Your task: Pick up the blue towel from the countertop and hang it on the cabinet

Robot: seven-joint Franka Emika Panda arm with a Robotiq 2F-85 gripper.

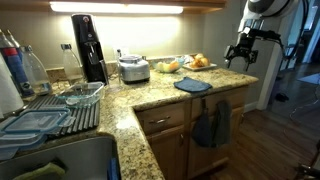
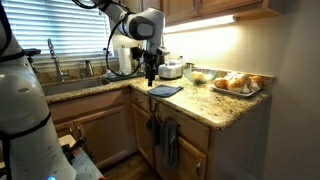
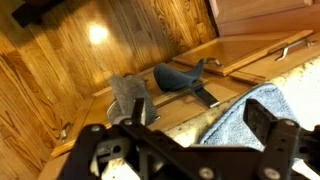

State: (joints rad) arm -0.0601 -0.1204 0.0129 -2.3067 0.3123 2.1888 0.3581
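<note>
- Nearest the camera in an exterior view, the white rounded robot body (image 2: 20, 95) fills the lower left of the frame.
- The wooden base cabinet (image 2: 195, 150) stands at lower centre. Dark cloths (image 2: 165, 135) hang on its front (the wrist view shows a grey one beside a dark blue one, above a wood plank floor (image 3: 60, 60)).
- On the speckled granite countertop (image 2: 205, 108), the flat blue cloth towel (image 2: 166, 91) lies near the counter's edge, at mid-frame. It also shows at the lower right of the wrist view.
- The white Panda arm (image 2: 140, 22) reaches in from the upper left, bends at the wrist and points downward.
- The black Robotiq gripper (image 2: 150, 74) hangs in the air with its fingers spread, holding nothing. In an exterior view it sits at the upper right (image 1: 243, 54), clear of the towel.
- Further back, at right of centre, a white plate of rolls and fruit (image 2: 238, 85) sits on the counter.
- Near the back wall, left of centre in an exterior view, are a black soda maker (image 1: 88, 45) and a silver round cooker (image 1: 133, 69).
</note>
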